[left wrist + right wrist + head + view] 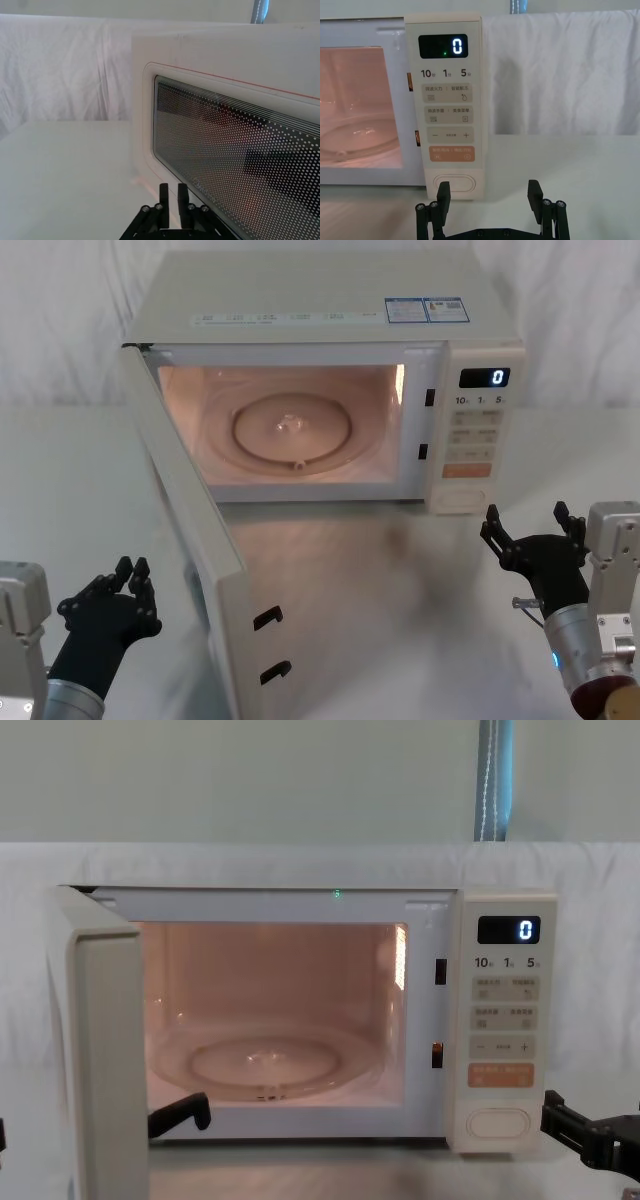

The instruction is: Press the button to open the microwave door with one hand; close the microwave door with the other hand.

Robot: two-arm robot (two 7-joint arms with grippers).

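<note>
Left gripper [137, 571]: black claw, fingers nearly together, held low beside the outer face of the microwave door [190, 530]. Right gripper [525, 524]: jaws spread wide, set just before the button [454, 182]. Door: cream, swung fully open, dotted dark glass. Cavity: lit, glass turntable [292, 428] seen. White cloth [560, 70] hung behind.

the left gripper [135, 578] sits low at the robot's left, fingers pressed close together and pointing forward on its silver wrist. the right gripper [528, 525] sits low at the right, fingers spread wide apart, holding nothing, wrist angled forward.
</note>
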